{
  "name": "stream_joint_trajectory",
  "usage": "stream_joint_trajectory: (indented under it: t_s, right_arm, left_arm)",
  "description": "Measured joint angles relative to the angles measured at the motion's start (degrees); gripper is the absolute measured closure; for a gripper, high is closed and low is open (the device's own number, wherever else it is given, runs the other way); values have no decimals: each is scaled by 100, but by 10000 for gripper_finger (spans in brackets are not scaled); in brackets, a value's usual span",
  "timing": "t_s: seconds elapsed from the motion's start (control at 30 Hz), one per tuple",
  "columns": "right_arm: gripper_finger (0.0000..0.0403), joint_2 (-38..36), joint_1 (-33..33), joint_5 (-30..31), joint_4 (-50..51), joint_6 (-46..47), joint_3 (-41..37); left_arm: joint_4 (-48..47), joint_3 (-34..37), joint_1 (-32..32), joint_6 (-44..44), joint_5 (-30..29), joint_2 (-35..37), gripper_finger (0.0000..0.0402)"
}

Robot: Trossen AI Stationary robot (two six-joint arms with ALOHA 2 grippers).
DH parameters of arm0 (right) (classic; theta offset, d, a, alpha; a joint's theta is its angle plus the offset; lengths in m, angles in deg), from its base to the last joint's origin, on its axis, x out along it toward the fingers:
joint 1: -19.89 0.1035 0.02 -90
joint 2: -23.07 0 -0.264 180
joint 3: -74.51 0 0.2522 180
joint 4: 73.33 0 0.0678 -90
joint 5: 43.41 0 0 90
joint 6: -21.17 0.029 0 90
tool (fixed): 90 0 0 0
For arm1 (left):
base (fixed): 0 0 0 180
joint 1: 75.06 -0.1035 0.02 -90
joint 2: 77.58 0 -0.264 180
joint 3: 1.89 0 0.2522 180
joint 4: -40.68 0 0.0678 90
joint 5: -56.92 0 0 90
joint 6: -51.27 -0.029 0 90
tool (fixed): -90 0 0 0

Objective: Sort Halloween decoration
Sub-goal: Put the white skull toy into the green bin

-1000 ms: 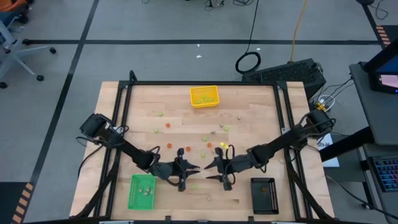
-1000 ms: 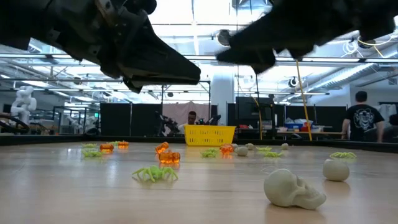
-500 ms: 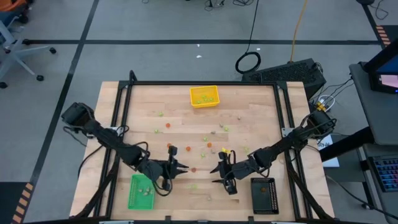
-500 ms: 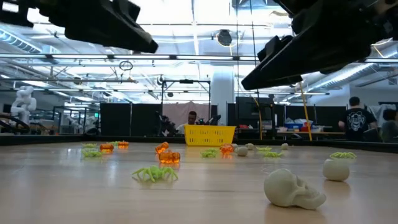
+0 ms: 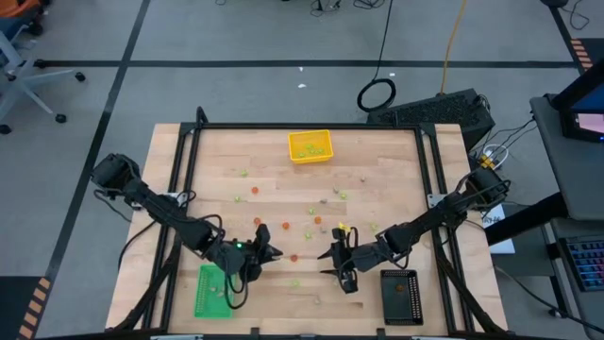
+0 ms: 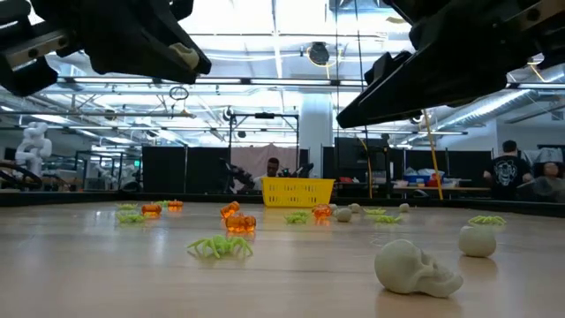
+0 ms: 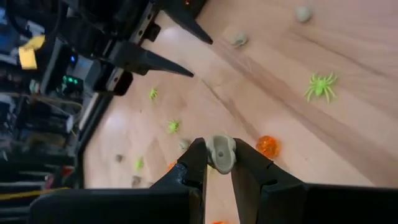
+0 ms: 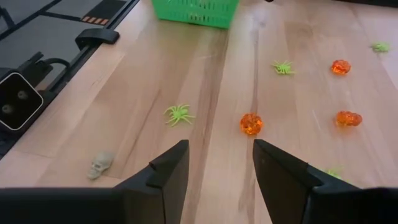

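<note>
Decorations lie scattered over the wooden table (image 5: 377,170): orange pumpkins, light green spiders and pale skulls, mostly across its middle band between the two arms and the yellow tray (image 5: 310,146) at the far edge. The left gripper (image 7: 217,163) is closed on one pale skull piece (image 7: 221,152), pinched between its fingertips; in the high view this gripper (image 5: 267,253) hangs above the table just beside the green tray (image 5: 213,290), near the front left. Below and ahead of it in the left wrist view sit an orange pumpkin (image 7: 268,145) and a green spider (image 7: 319,86), both on the wood and clear of the fingers. The right gripper (image 8: 219,163) has its fingers parted with nothing between them; in the high view it (image 5: 332,262) hovers near the front, beside the black tray (image 5: 400,295). Ahead of it on the table, apart from its tips, lie an orange pumpkin (image 8: 250,123), a green spider (image 8: 178,114) and, off to one side, a pale skull (image 8: 101,165). From table height, a skull (image 6: 413,268) and a pale round piece (image 6: 477,240) rest nearest the camera, with a green spider (image 6: 220,246) and an orange pumpkin (image 6: 240,223) farther back; both arms hang above them, not touching.
</note>
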Motion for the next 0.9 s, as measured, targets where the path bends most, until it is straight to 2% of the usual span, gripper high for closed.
stream_joint_trajectory:
  t_s: [0.17, 0.23, 0.73, 0.9]
  right_arm:
    - [238, 0, 0, 0, 0, -26, 0]
    - [238, 0, -2, 0, 0, -28, 0]
    - [238, 0, -7, 164, 2, -24, 2]
    - [238, 0, -7, 164, 0, 22, 2]
  left_arm:
    - [4, 0, 0, -152, -214, 0, 358]
    - [33, 0, 0, 125, -290, 0, 358]
    - [61, 0, 151, 4950, -427, 0, 358]
    - [-103, 2, 260, 5972, 38, 152, 358]
